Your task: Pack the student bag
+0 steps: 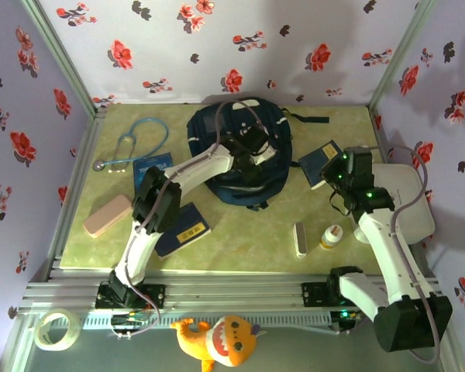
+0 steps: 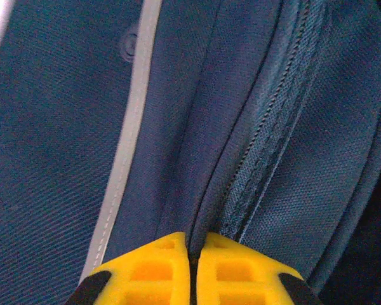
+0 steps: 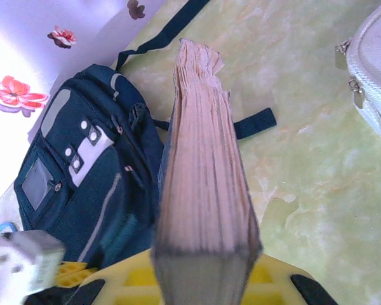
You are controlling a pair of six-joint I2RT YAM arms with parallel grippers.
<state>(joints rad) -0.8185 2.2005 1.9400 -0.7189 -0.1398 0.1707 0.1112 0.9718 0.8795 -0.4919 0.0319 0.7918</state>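
Left gripper point(image 2: 192, 254) has its pads pinched together on a fold of the student bag point(image 1: 217, 128) right beside the zipper point(image 2: 267, 146); the bag sits at 12 o'clock on the table. Right gripper point(image 3: 203, 270) is clamped on a book point(image 3: 203, 159) at the bag's 3 o'clock. Early days imo: zipper looks closed, and stethoscope point(image 1: 136, 143), pink case point(image 1: 107, 215) and bottle point(image 1: 331, 236) lie outside. Top view gives those leftovers, left wrist view gets the zipper teeth up close
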